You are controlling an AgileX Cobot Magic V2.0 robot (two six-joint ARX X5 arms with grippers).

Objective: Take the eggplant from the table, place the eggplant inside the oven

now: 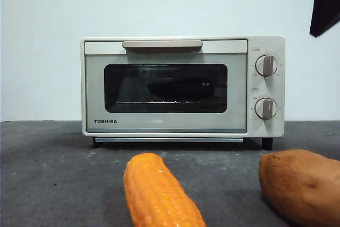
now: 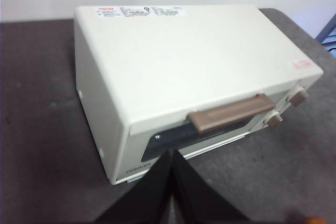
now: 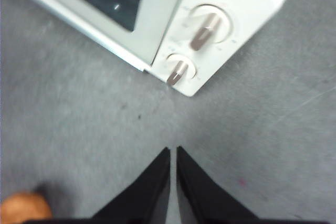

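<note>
While the cream-white Toshiba toaster oven (image 1: 183,86) stands with its dark glass door closed at the far side of the dark grey speckled table (image 1: 53,174), the long dark-purple eggplant (image 1: 180,87) lies inside on the wire rack. The left gripper (image 2: 171,156) hangs above the oven's front, jaws pressed together and empty; the right gripper (image 3: 173,153), likewise closed and empty, hangs over the table near the knobs.

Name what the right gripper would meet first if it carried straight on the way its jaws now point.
Judging by its wrist view, the right gripper, jaws shut, would probably meet bare table first; the oven and its knobs lie higher up in that view, though depth is unclear.
</note>
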